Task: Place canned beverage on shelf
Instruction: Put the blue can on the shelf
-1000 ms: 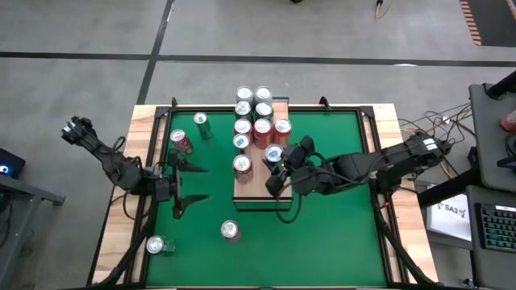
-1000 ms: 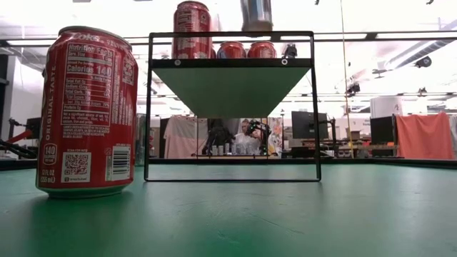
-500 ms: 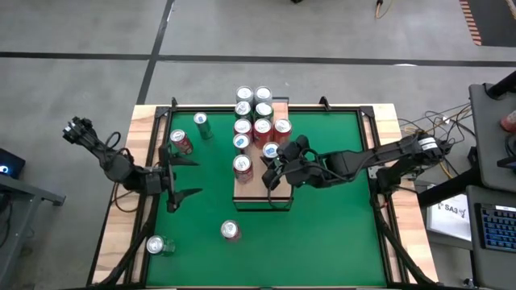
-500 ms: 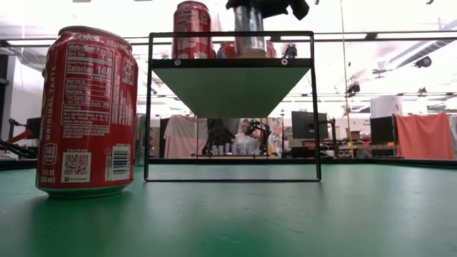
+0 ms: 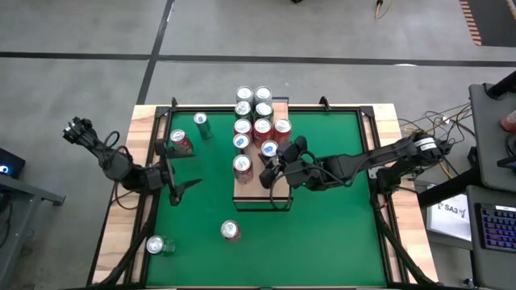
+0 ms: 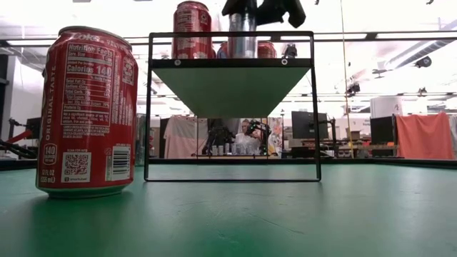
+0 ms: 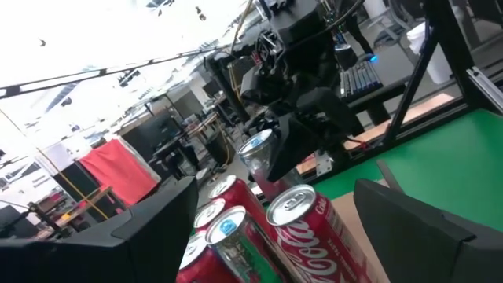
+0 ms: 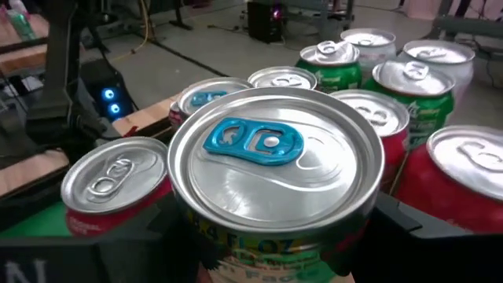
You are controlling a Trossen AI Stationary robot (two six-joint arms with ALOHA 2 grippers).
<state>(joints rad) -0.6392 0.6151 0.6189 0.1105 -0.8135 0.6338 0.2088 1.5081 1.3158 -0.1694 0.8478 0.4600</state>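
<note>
Holding a silver can with a blue pull tab [image 5: 270, 150] upright in the right claw [image 5: 272, 157], over the wooden shelf [image 5: 260, 190] near the middle of the green counter [image 5: 322, 234]. Fingers closing on the can's sides just below its rim, as the right wrist view is showing [image 8: 275, 165]. In the low view, can [image 6: 242, 32] appearing to be resting on or just above the shelf's top edge [image 6: 230, 63], with the claw [image 6: 258, 8] gripping from the side; contact with the board hard to confirm from that angle.

Sitting right beside the cluster of cans already on the shelf: red ones [image 5: 261, 129] and silver-topped ones [image 5: 242, 142] touching or nearly touching the held can on its far side, green ones [image 8: 413, 90] behind those. Standing alone toward the shelf's left edge, another red can [image 5: 241, 167].

Waiting at the counter's left edge, the left claw [image 5: 179, 179], fingers spread wide and gripping nothing, well apart from the shelf.

Lying loose on the counter: a red can [image 5: 181, 142] and a green can [image 5: 201, 123] near the far left corner, a red can [image 5: 230, 230] in front of the shelf, and a silver can [image 5: 156, 245] at the near left corner.
</note>
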